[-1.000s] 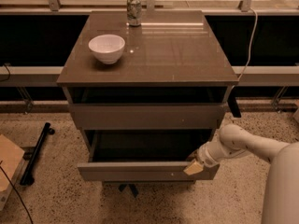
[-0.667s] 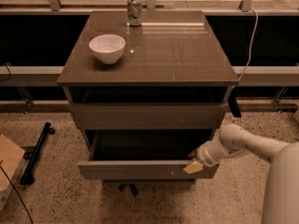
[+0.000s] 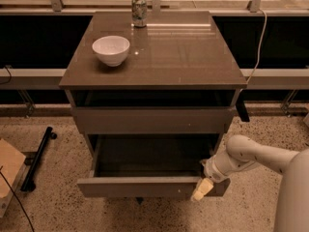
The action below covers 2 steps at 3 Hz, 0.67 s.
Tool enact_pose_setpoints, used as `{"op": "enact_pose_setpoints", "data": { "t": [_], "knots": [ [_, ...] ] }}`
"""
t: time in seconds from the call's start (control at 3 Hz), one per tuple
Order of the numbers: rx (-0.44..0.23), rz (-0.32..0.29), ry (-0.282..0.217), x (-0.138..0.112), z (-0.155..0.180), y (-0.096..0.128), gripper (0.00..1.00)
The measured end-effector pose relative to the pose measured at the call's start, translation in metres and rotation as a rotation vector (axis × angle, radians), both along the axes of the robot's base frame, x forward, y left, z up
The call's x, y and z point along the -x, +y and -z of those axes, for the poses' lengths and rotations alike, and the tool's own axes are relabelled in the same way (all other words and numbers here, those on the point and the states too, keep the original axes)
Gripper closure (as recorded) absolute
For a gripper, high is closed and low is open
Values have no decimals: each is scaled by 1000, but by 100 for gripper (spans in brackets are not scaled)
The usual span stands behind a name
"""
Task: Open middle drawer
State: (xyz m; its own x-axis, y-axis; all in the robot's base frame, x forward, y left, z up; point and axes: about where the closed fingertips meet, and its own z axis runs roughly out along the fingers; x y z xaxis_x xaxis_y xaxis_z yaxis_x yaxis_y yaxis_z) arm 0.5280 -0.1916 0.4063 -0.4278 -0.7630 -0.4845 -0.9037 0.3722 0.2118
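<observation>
The white bowl (image 3: 111, 50) is sitting near the left edge of the tabletop (image 3: 183, 57), and the can (image 3: 139, 11) is standing at its back edge. Below the front edge, the middle drawer (image 3: 145, 187) is now standing slightly further out than a second ago. Its grey interior is lying exposed, so the opening is nearing completion. The gripper (image 3: 203, 187) is resting at the right end of the drawer front, having travelled outward with it. Its fingers (image 3: 200, 192) are open at the front panel, with one pale tip showing. Whatever lies beneath the drawer is being hidden, and the arm is being cut off at the right.
</observation>
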Motion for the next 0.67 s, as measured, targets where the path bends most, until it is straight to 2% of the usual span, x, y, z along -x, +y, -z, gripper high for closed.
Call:
{"op": "enact_pose_setpoints", "data": {
  "t": [0.33,0.67],
  "knots": [
    [9,-16,14,2,1,1,0],
    [35,-50,52,22,2,2,0]
  ]
}}
